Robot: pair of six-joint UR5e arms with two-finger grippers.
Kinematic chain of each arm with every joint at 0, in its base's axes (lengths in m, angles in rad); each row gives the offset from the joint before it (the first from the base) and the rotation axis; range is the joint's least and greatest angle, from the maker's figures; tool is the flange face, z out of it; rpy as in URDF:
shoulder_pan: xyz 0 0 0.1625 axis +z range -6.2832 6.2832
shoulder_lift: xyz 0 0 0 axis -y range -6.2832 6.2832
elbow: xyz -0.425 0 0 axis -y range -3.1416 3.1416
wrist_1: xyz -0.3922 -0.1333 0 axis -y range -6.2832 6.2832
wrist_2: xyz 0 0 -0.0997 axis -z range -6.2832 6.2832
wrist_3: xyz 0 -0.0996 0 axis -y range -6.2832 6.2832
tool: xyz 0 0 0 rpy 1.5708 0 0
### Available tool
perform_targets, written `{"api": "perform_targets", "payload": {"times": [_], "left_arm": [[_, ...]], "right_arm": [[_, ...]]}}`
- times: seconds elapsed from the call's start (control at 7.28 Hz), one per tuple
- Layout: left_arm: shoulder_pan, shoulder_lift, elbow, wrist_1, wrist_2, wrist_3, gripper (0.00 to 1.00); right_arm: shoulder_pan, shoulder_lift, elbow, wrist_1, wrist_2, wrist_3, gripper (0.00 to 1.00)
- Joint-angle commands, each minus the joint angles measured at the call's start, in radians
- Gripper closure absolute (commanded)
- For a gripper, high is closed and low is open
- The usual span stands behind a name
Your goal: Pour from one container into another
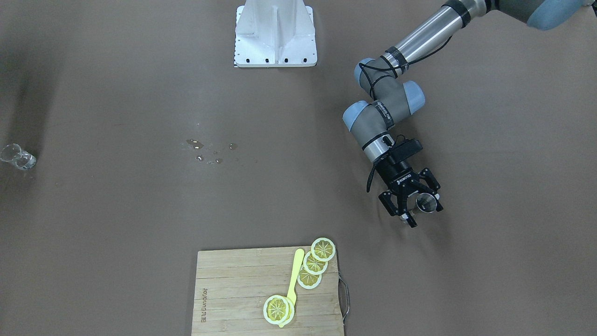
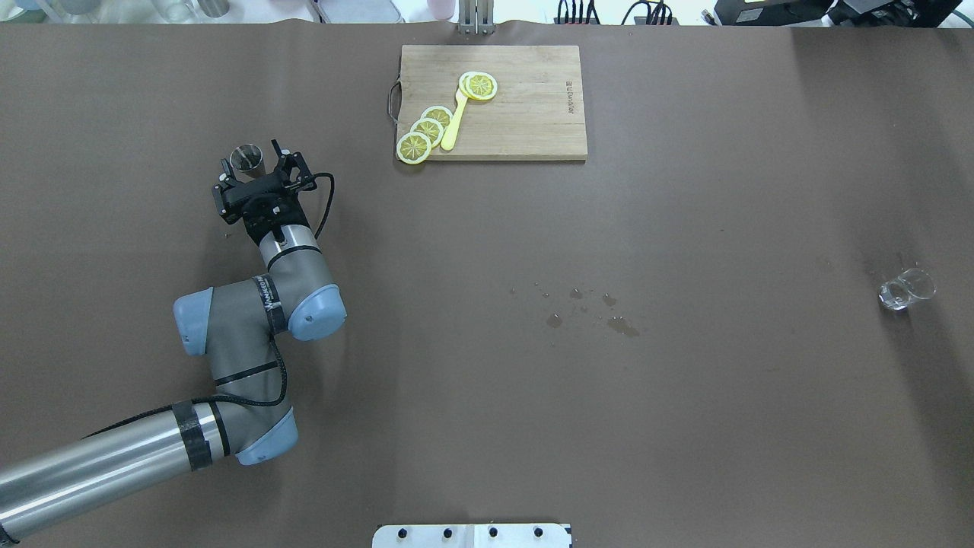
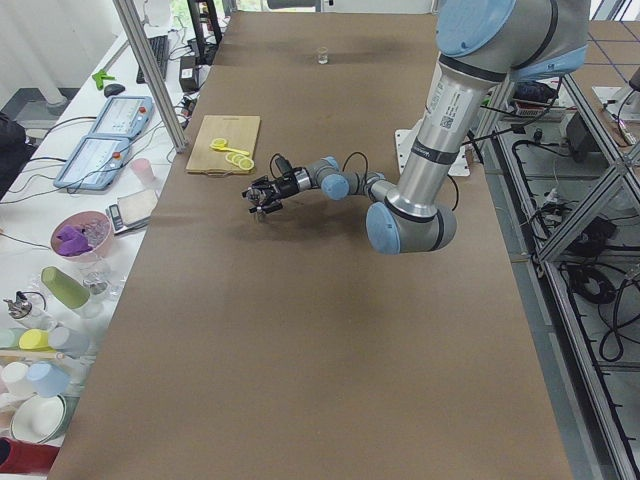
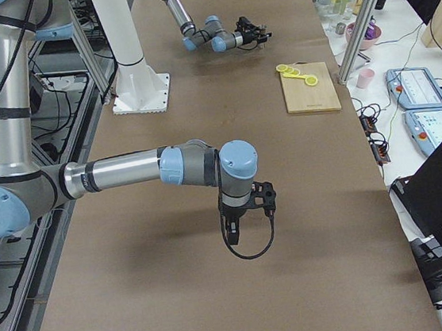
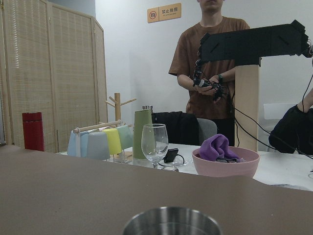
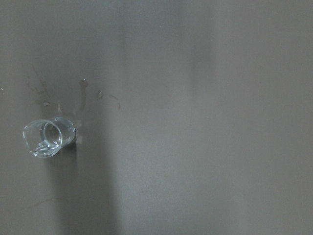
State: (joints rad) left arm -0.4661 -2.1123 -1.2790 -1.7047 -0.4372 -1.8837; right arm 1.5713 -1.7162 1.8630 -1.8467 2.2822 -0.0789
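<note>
A small steel cup [image 1: 425,201] stands on the brown table between the spread fingers of my left gripper [image 1: 416,206]. That gripper is open and reaches in level from the side. From overhead the steel cup [image 2: 246,158] sits nearer the left finger of the left gripper [image 2: 255,161]. Its rim [image 5: 171,221] fills the bottom of the left wrist view. A clear glass [image 2: 905,289] stands alone far off at the table's right; the right wrist view looks down on the clear glass [image 6: 49,138]. My right gripper [image 4: 233,226] hangs over the table, and it is open.
A wooden cutting board [image 2: 533,114] with lemon slices [image 2: 426,129] and a yellow knife [image 2: 454,122] lies at the far edge. Water drops [image 2: 586,308] spot the table's middle. The white robot base [image 1: 275,35] stands at the near edge. Operators and dishes stand beyond the table's far edge.
</note>
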Motion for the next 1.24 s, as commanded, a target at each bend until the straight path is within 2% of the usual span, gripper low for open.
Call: {"api": "perform_targets", "payload": {"times": [0.0, 0.41, 0.82, 1.1], "left_arm": [[0.0, 0.0, -0.005, -0.001, 0.0, 0.014, 0.03], [-0.002, 0.003, -0.039, 0.004, 0.0, 0.021, 0.03], [0.004, 0.021, -0.114, 0.005, 0.0, 0.077, 0.03], [0.004, 0.075, -0.207, 0.008, -0.002, 0.153, 0.03]], "right_arm": [[-0.002, 0.0, 0.007, -0.032, -0.001, -0.004, 0.0], [-0.002, 0.001, 0.005, -0.026, -0.001, -0.002, 0.0], [-0.002, 0.004, 0.016, -0.014, 0.005, 0.002, 0.0], [-0.002, -0.002, 0.019, 0.003, 0.01, 0.004, 0.0]]}}
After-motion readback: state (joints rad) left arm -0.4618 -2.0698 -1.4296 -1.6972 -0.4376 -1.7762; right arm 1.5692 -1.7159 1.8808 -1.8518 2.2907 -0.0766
